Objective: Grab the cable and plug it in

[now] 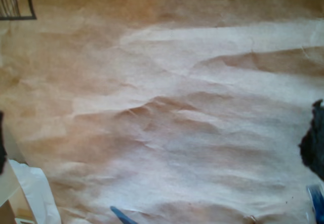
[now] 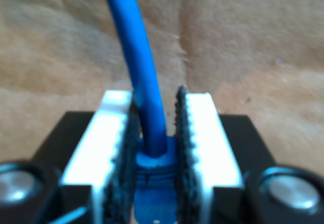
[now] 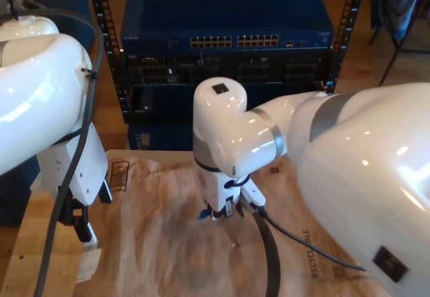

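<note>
The cable (image 2: 137, 57) is a bright blue cord, and its blue boot sits between the pads of my second gripper (image 2: 156, 148), which is shut on it. From there the cord runs away over the brown paper. In the exterior view my second gripper (image 3: 216, 214) points down at the paper in the middle, with a bit of blue cable (image 3: 203, 215) showing beside it. My first gripper (image 1: 158, 142) is open, its dark fingertips (image 1: 315, 140) far apart with bare paper between them. A short blue piece (image 1: 121, 216) lies at the frame's edge. My first gripper (image 3: 86, 232) hangs at the exterior view's left.
Crumpled brown paper (image 3: 154, 243) covers the table. Behind it stands a rack with a blue network switch (image 3: 228, 41) and its rows of ports. A thick black curve is printed on the paper. White material (image 1: 35, 193) lies near my first gripper.
</note>
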### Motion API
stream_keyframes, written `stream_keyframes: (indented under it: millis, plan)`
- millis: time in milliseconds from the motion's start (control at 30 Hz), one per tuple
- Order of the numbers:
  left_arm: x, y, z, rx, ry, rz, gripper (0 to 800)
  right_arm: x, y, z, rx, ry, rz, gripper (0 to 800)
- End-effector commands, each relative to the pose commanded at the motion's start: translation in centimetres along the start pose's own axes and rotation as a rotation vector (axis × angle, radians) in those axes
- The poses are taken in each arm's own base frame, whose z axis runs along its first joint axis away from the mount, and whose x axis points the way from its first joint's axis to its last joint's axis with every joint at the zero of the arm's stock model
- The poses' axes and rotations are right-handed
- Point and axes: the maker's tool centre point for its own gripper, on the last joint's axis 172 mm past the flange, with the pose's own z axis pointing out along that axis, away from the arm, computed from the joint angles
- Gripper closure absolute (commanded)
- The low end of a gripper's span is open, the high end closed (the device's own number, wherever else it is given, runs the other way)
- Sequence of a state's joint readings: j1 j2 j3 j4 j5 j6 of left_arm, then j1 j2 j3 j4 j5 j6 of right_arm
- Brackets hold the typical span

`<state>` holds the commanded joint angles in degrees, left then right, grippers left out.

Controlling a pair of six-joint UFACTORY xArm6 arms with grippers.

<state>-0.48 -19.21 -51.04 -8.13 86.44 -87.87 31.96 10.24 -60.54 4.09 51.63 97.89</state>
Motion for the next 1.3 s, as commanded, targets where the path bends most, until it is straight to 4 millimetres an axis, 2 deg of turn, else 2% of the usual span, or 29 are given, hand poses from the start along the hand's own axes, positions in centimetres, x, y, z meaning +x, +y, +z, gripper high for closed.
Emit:
stream_keyframes:
  millis: [167, 433, 567, 633, 767, 833, 933, 1033, 1133, 1233, 1300]
  plan:
    - [-3.2, 0.4, -1.2, -0.027, -0.106, 0.008, 0, 3.6, 1.6, -5.8, 0.027, -0.012, 0.139, 793]
    - [-9.5, 1.6, -6.1, -0.108, -0.331, 0.023, 0, 10.0, 3.8, -15.7, 0.141, -0.082, 0.331, 798]
    - [-12.2, 1.8, -8.4, -0.132, -0.431, 0.036, 0, 14.0, 6.3, -20.3, 0.180, -0.119, 0.451, 798]
    - [-13.5, 1.4, -9.5, -0.129, -0.484, 0.047, 0, 15.3, 6.7, -23.0, 0.219, -0.118, 0.479, 798]
    - [-15.0, 1.2, -10.3, -0.128, -0.546, 0.056, 0, 15.4, 8.0, -26.2, 0.227, -0.119, 0.483, 798]
    - [-15.6, 1.2, -10.8, -0.132, -0.564, 0.062, 0, 16.1, 8.6, -27.8, 0.244, -0.118, 0.499, 798]
    - [-17.2, 1.0, -13.1, -0.153, -0.624, 0.088, 0, 16.8, 9.1, -30.0, 0.269, -0.115, 0.515, 798]
    - [-18.1, 0.4, -14.7, -0.158, -0.654, 0.112, 0, 17.6, 9.5, -34.1, 0.320, -0.110, 0.527, 798]
    - [-18.2, 0.3, -15.0, -0.162, -0.655, 0.118, 0, 19.0, 10.0, -38.3, 0.381, -0.099, 0.553, 798]
    - [-18.5, 0.0, -15.7, -0.170, -0.656, 0.132, 0, 18.3, 10.2, -40.0, 0.383, -0.113, 0.544, 798]
    - [-18.6, -0.2, -15.9, -0.171, -0.659, 0.139, 0, 16.8, 9.9, -40.1, 0.377, -0.172, 0.532, 798]
